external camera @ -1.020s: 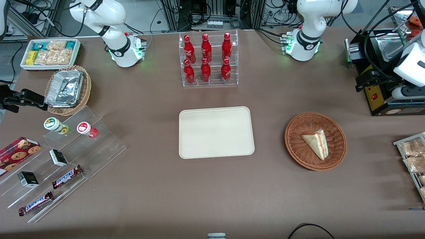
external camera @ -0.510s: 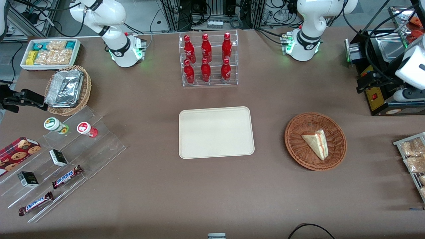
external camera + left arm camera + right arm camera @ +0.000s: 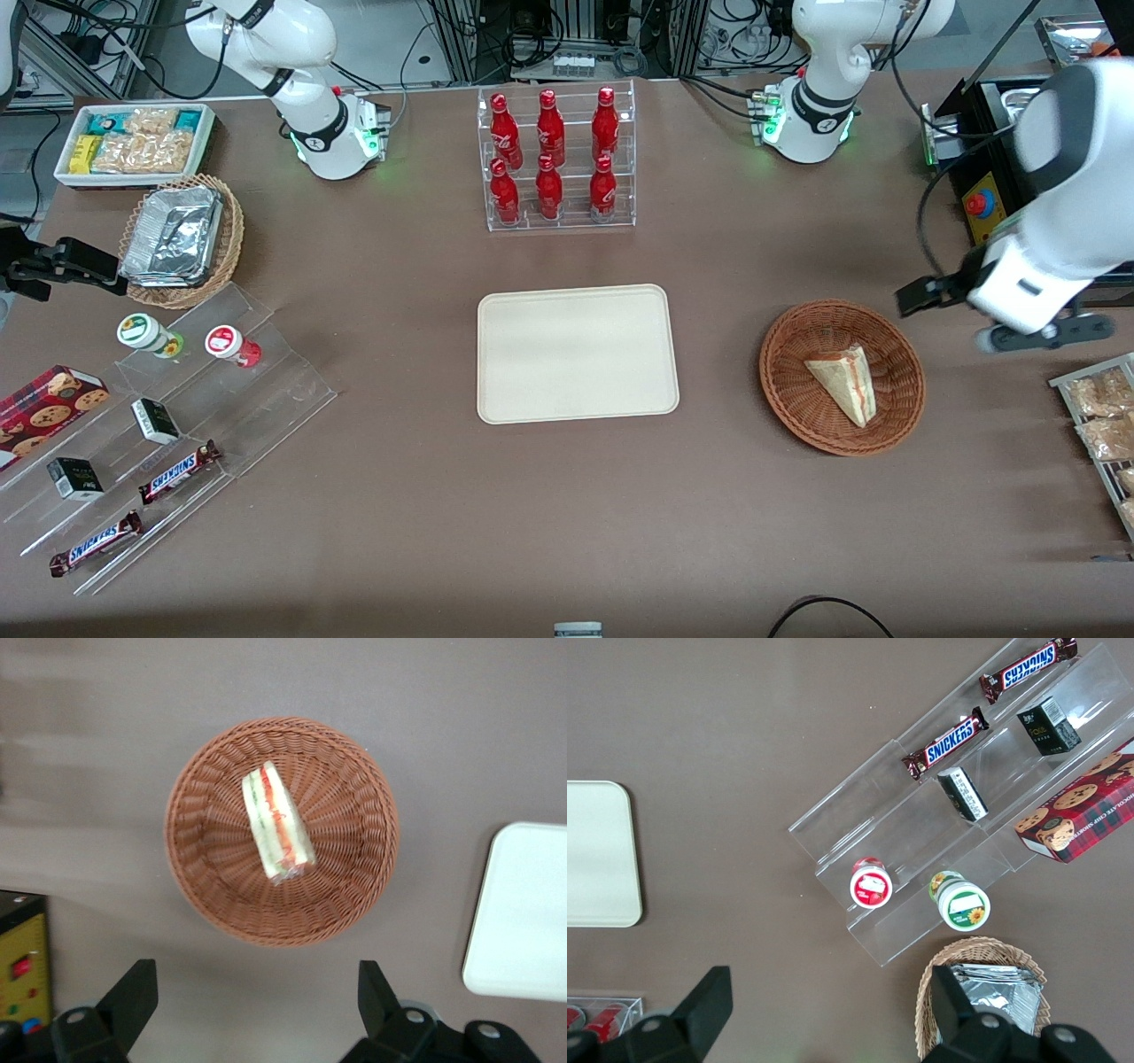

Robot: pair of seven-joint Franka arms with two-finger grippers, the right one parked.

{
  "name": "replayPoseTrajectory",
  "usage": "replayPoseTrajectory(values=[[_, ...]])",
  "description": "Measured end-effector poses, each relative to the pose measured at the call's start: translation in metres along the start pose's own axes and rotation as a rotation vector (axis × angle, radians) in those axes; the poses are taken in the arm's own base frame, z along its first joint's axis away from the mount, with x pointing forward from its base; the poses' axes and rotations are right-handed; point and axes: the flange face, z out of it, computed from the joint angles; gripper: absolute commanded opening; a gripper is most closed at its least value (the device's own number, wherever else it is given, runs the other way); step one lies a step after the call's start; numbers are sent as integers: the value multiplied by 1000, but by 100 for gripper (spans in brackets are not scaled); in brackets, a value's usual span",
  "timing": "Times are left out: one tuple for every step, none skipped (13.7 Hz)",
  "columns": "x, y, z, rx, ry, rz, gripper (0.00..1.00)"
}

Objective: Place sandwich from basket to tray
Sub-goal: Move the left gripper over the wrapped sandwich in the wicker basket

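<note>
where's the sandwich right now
The sandwich lies in the basket, toward the working arm's end of the table from the tray. The open gripper is above the table beside the basket, holding nothing.

Six red bottles (image 3: 554, 159) in a clear rack (image 3: 560, 217); two Snickers bars (image 3: 137, 508).

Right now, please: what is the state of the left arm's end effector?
Left end effector: open, holding nothing; it hovers above the table beside the basket, where the sandwich lies untouched.
</note>
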Motion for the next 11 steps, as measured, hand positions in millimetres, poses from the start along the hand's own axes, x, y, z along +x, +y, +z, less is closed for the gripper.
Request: replayPoseTrajectory(values=[[-1,6,16,-1,7,-24,100],[-2,8,31,-4,16,-58,100],[-2,9,45,-7,26,-99,100],[-3,9,58,-11,34,-138,100],[-5,9,73,-13,39,-168,100],[-8,8,85,-15,41,-186,100],[-11,8,98,-17,45,-198,100],[-14,7,110,-20,52,-209,100],[-16,6,121,-22,57,-224,100],[-19,5,130,-23,58,-232,100],[-22,5,139,-25,60,-238,100]])
